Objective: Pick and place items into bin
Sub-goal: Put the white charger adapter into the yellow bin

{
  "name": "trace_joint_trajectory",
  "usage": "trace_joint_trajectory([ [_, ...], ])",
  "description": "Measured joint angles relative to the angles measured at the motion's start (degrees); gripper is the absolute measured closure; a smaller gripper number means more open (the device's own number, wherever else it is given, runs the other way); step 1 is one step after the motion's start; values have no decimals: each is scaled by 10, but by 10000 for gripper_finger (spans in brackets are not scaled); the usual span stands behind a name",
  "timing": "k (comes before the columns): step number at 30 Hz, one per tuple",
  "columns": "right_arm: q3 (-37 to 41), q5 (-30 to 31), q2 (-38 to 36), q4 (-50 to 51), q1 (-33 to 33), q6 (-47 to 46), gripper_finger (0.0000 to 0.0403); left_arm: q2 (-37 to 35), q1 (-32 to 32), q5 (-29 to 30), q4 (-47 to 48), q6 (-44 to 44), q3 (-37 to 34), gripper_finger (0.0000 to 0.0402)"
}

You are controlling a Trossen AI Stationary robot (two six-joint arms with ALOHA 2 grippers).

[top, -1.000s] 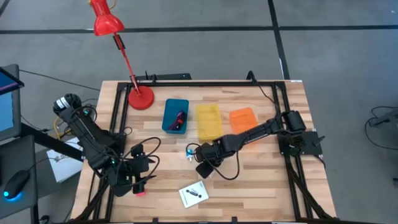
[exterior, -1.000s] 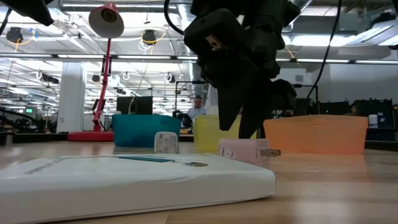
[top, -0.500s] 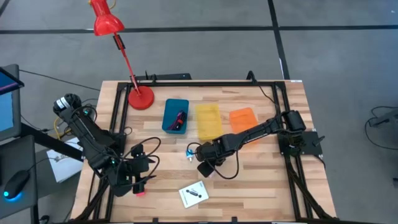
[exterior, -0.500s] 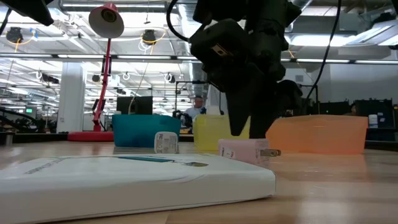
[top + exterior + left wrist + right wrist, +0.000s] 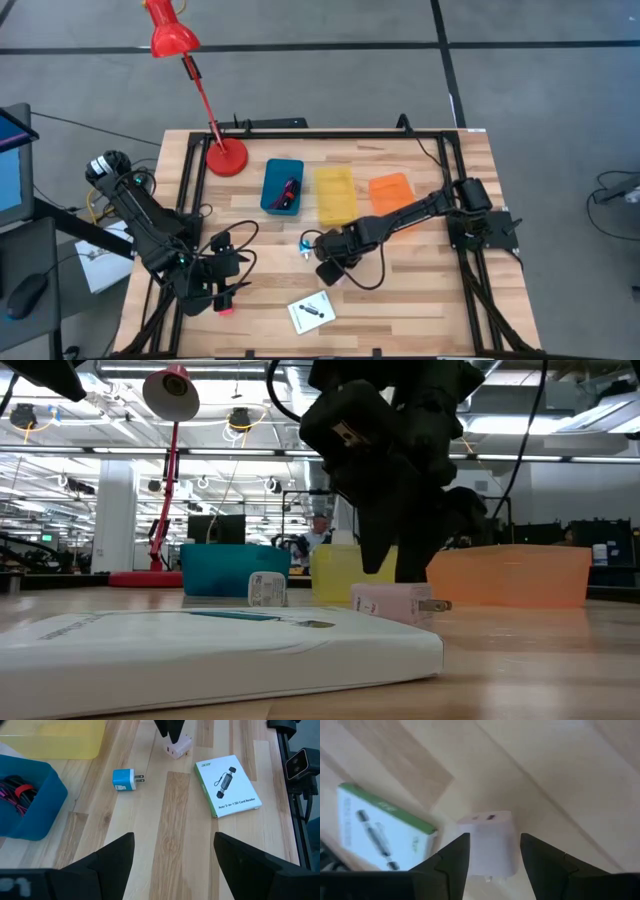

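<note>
A pale pink plug block (image 5: 490,842) lies flat on the table (image 5: 390,601), its prongs level. My right gripper (image 5: 492,857) hangs open just above it (image 5: 395,570), one finger on either side, near the table's middle (image 5: 328,272); it touches nothing. A light-blue plug block (image 5: 305,243) rests beside it toward the left (image 5: 122,780). The white card reader box lies flat nearer the near edge. The dark red cord (image 5: 289,190) lies inside the blue bin (image 5: 270,186). My left gripper (image 5: 175,865) waits open at the table's near left (image 5: 235,272).
A yellow bin (image 5: 334,194) and an orange bin (image 5: 392,190) stand in a row to the right of the blue one, toward the far edge. A red desk lamp's base (image 5: 226,158) sits at the far left. A small red piece (image 5: 226,310) shows by the left arm.
My right gripper has swayed slightly above the pink block, dipping a little and coming back. The block and the other things have stayed where they were.
</note>
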State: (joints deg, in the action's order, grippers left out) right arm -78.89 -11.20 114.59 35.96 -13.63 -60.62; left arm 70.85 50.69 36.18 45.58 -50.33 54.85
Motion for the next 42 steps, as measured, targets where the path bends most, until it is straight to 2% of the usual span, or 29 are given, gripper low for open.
trace_joint_trajectory([
  [6,0,-10,0,-6,-6,5,224,0,0,0,0,0,0,139],
  [13,0,-9,-4,-4,-10,-9,152,0,0,0,0,0,0,139],
  [17,-11,-6,-5,7,-11,-10,132,0,0,0,0,0,0,139],
  [27,-65,57,0,107,-45,-4,127,0,0,0,0,0,0,139],
  [31,-70,88,0,105,-57,-5,127,0,0,0,0,0,0,139],
  [36,-70,96,0,103,-59,-3,127,0,0,0,0,0,0,139],
  [42,-69,101,0,97,-54,62,127,0,0,0,0,0,0,139],
])
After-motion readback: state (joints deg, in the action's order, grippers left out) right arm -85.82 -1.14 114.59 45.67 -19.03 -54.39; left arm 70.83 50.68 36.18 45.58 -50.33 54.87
